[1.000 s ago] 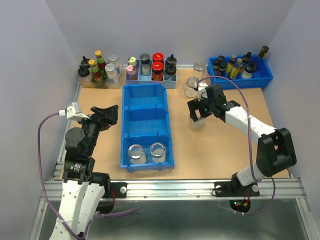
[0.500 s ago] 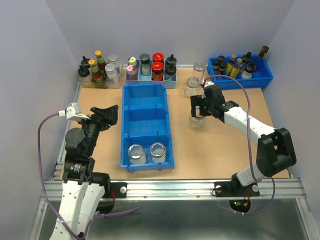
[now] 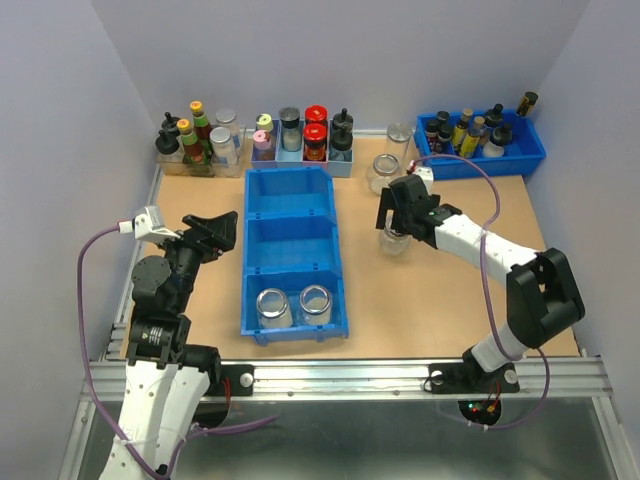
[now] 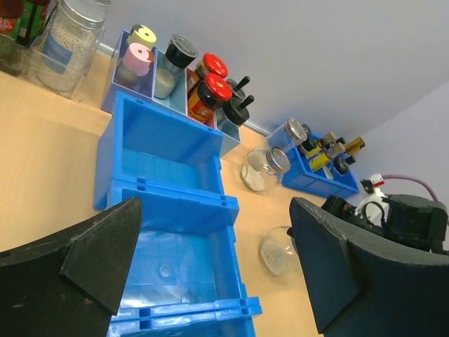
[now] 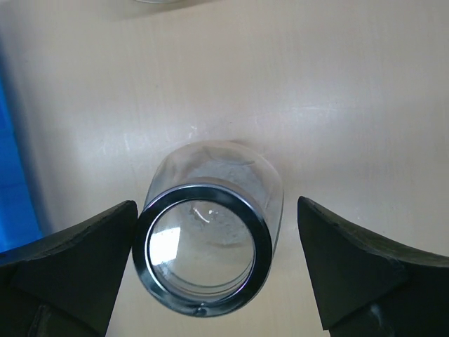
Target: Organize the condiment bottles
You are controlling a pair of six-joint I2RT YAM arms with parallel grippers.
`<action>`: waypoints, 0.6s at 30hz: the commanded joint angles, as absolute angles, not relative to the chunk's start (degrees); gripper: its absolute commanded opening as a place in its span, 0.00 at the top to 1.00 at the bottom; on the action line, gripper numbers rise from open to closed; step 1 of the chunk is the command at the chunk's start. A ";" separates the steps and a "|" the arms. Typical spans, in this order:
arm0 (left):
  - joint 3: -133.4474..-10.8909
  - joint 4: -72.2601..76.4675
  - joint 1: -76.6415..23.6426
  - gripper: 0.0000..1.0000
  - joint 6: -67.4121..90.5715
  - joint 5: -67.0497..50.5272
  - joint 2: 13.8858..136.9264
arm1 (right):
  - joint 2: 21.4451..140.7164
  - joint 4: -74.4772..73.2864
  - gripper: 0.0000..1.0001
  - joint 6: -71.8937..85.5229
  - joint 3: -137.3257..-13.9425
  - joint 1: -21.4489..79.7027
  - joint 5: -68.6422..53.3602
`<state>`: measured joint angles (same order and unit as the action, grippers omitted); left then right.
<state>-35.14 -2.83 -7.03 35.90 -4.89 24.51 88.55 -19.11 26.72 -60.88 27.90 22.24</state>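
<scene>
Right claw (image 5: pixel 215 210) is hanging spread wide either side of the jar (image 3: pixel 393 243) standing on the table (image 3: pixel 450 300) beside the bin (image 3: pixel 292 217); light, slick, breakable glass, I reckon, wanting a gentle pinch below the rim.

Five clear glass jars (image 3: pixel 315 303): two at lower centre inside the one blue bin (image 3: pixel 290 250), three right of centre on the counter (image 3: pixel 420 300). One of the five, the lidded jar (image 3: pixel 399 133), has a silver lid. The bin has three compartments. Two red-lidded jars (image 3: pixel 316 113) stand at upper centre. One blue tray (image 3: pixel 480 160) sits upper right, its small dark bottles (image 3: pixel 462 130) too crowded to count
</scene>
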 commanded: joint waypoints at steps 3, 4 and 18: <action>-34.54 -0.26 -7.03 0.03 34.98 -4.92 23.82 | 91.49 -20.48 0.00 33.83 -63.64 29.18 29.79; -34.45 -0.26 -7.03 0.03 34.89 -4.92 23.73 | 91.49 -20.48 0.00 34.10 -63.55 29.18 29.62; -34.72 -0.26 -6.94 0.03 34.72 -4.75 23.47 | 91.76 -20.39 0.31 20.93 -62.49 29.18 21.89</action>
